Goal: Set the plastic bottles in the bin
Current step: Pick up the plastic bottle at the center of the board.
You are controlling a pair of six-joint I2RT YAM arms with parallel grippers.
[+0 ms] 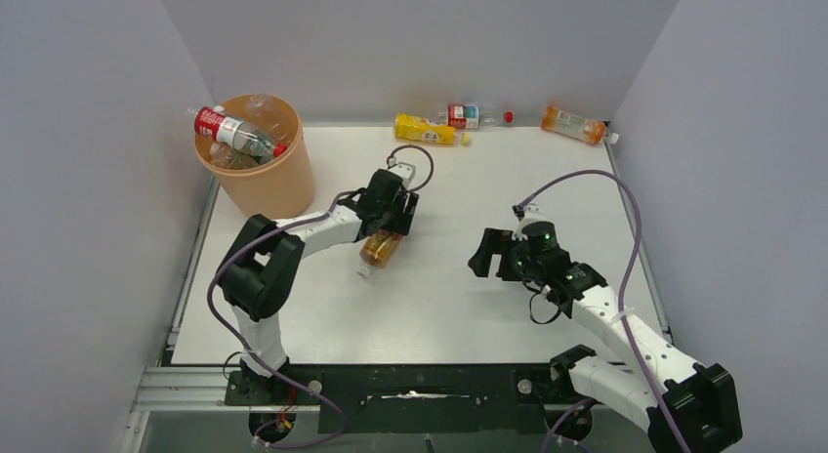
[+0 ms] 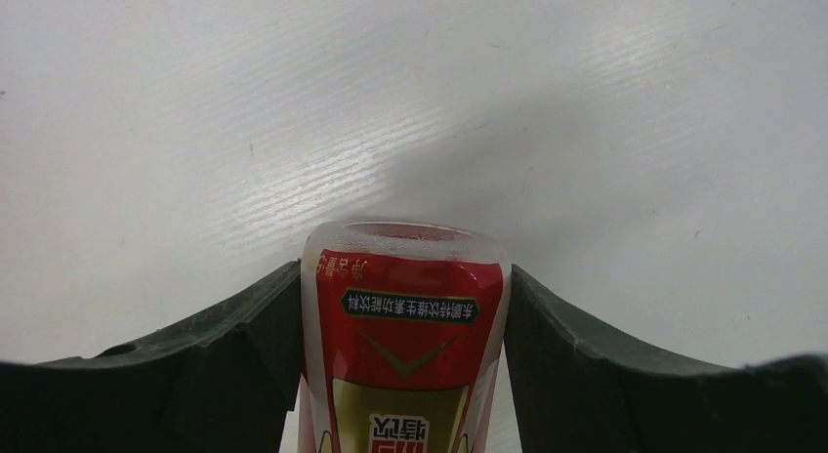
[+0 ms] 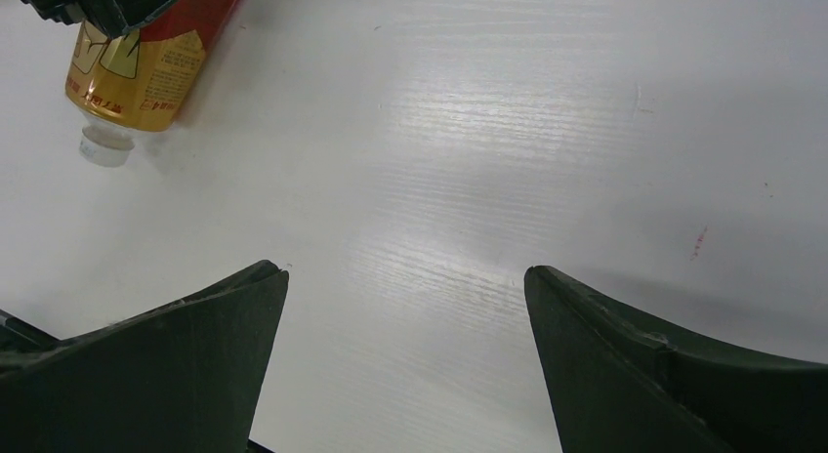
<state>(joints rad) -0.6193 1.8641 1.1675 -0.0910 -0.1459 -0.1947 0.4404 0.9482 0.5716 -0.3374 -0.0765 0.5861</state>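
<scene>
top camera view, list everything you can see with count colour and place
bin: one, peach-orange, far left of the table
bottles in the bin: several, clear, one red-labelled lying across the rim; exact count unclear
held bottle: one, red-and-gold label, centre-left
yellow bottle: one, yellow, far edge, middle
red-capped bottle: one, clear, just right of the yellow bottle
orange bottle: one, orange, far right corner
table: one, white
left gripper: black, closed on the held bottle
right gripper: black, open, empty, right of centre

white table (image 1: 459,307): bin (image 1: 264,185), three bottles (image 1: 425,130) along back
</scene>
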